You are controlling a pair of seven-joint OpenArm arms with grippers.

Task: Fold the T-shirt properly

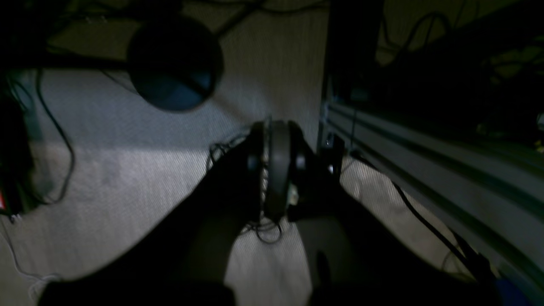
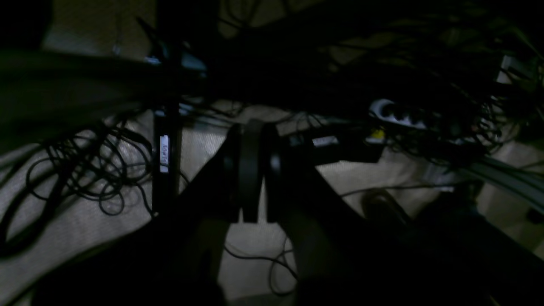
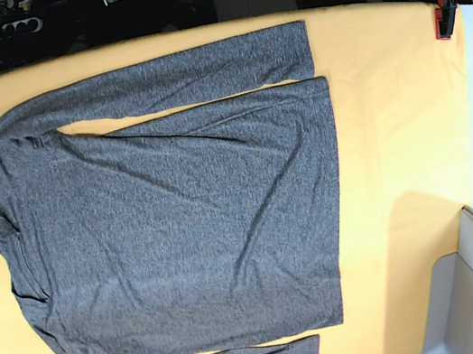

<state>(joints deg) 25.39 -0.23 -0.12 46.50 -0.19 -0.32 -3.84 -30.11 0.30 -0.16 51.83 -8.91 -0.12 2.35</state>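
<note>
Item: shirt (image 3: 179,215) — lay flat across the yellow cloth (image 3: 390,113), sleeves spread, unfolded. We kept both claws, left (image 1: 278,170) and right (image 2: 250,170), pressed together and empty, off the table. We judged a sleeve cuff best pinched first — and drawn inward without wrinkling.

Base view looks straight down on the long-sleeve shirt (image 3: 170,216); both wrist views face the dim floor, sharing nothing.

Robotics lab: yellow cloth (image 3: 390,113) clamped on bench, cable tangle (image 2: 80,170) + power strip (image 2: 397,114) on carpet.
</note>
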